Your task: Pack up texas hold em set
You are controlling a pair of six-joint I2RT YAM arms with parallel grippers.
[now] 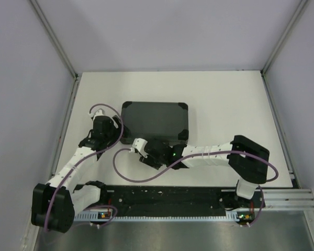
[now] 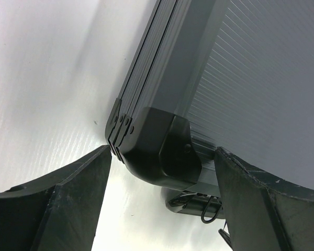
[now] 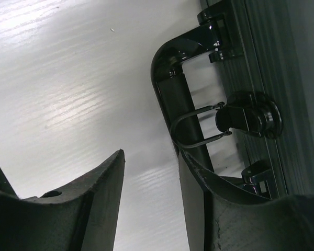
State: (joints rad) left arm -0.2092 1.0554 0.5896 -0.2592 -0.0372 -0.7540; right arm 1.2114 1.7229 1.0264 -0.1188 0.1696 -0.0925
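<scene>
The texas hold em set shows as a black hard case, lid shut, lying flat on the white table. My left gripper is open at its near left corner. In the left wrist view the rounded corner cap sits between the two fingers. My right gripper is open at the case's front edge, with only bare table between its fingers. The black handle runs just outside its right finger, beside a wire-loop latch.
The white table is walled in by grey panels on the left, right and back. A black rail carrying the arm bases runs along the near edge. Purple cables loop off both arms over the near tabletop.
</scene>
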